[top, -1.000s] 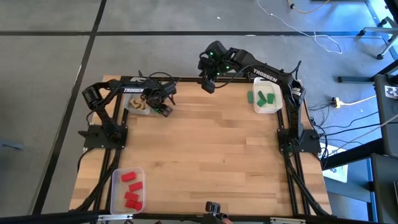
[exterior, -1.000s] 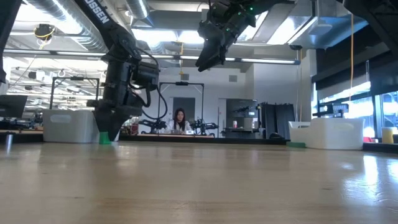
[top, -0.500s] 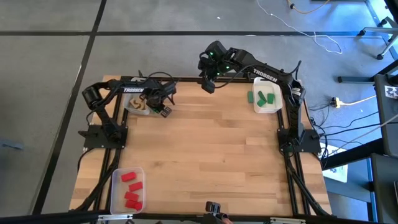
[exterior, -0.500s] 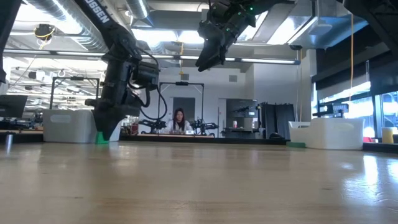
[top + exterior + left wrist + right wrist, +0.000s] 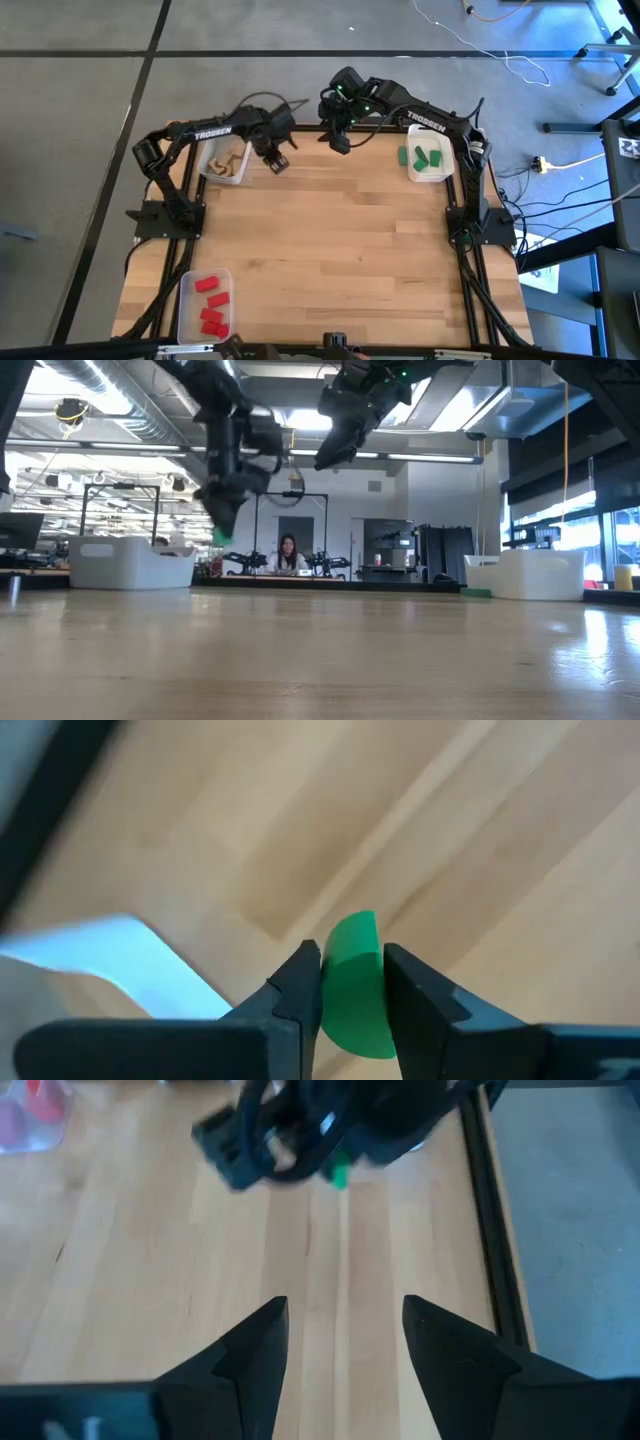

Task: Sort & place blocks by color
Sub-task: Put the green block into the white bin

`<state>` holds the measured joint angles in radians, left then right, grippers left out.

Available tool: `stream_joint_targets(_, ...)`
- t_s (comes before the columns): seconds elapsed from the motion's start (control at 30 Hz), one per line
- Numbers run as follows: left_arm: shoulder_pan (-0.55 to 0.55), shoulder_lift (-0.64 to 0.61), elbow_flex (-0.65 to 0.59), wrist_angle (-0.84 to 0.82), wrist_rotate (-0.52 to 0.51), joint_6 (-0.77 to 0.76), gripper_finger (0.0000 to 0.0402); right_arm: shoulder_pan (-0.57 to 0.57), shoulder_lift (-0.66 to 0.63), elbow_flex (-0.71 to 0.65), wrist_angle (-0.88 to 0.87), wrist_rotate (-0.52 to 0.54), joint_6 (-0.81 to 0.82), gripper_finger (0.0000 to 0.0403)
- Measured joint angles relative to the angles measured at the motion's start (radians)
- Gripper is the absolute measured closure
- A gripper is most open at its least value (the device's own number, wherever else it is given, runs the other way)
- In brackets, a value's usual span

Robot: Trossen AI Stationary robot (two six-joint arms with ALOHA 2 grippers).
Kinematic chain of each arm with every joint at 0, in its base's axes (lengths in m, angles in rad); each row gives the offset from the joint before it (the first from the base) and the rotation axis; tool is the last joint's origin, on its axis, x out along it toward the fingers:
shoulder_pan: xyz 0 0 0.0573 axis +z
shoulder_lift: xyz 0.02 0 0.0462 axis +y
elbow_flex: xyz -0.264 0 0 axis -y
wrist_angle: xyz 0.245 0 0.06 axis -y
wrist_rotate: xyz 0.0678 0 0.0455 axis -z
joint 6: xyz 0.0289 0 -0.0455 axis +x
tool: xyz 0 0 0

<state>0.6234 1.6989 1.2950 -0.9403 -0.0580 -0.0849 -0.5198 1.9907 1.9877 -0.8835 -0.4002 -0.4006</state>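
My left gripper (image 5: 278, 161) hangs above the table's far left part, just right of the bin of pale wood blocks (image 5: 226, 160), shut on a green block (image 5: 352, 945). The low view shows that block (image 5: 217, 536) well above the tabletop. My right gripper (image 5: 339, 142) is raised near the middle of the far edge, open and empty (image 5: 343, 1335). Other green blocks (image 5: 421, 156) lie in the far right bin. Red blocks (image 5: 211, 303) lie in the near left bin. My left gripper pinches the green block between its two fingers (image 5: 300, 985), which press on its flat side faces (image 5: 352, 1010). The block's rounded end (image 5: 356, 925) sticks out past the fingertips. The fingers point down from above, and the block is lifted clear of the table.
Three bins stand on the table: wood blocks far left (image 5: 209, 172), green blocks far right (image 5: 440, 175), red blocks near left (image 5: 187, 310). A black frame (image 5: 460, 240) runs along the table's edges. A person (image 5: 288, 553) sits far back in the room.
My left gripper has risen from the tabletop beside the wood-block bin, carrying the green block up with it, and has swung toward the table's right. The block, which stood on the table a second ago, now hangs clear in the air. The right arm has kept still.
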Motion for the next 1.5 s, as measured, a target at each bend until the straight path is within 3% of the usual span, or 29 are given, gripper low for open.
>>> stream_joint_targets(0.4,0.054,0.0,0.382,-0.13,0.126,0.242,0.032,0.017,0.0,0.0,-0.127,-0.003,-0.273,0.0204)
stream_joint_targets(0.57,0.052,0.0,0.478,-0.178,0.3,0.408,0.032,0.049,0.0,0.0,-0.129,-0.003,-0.487,0.0204)
stream_joint_targets(0.7,0.05,0.0,0.486,-0.227,0.493,0.492,0.032,0.077,0.0,0.0,-0.112,-0.003,-0.634,0.0204)
stream_joint_targets(0.77,0.05,0.0,0.486,-0.265,0.539,0.534,0.032,0.09,0.0,0.0,-0.085,-0.003,-0.654,0.0204)
stream_joint_targets(0.97,0.043,0.0,0.482,-0.317,0.552,0.585,0.032,0.133,0.0,0.0,0.022,-0.002,-0.665,0.0204)
stream_joint_targets(1.1,0.042,0.001,0.482,-0.318,0.615,0.575,0.032,0.161,0.0,0.0,0.082,0.002,-0.709,0.0204)
stream_joint_targets(1.5,0.031,0.001,0.481,-0.343,0.681,0.563,0.032,0.192,0.0,0.0,0.187,0.095,-0.705,0.0218)
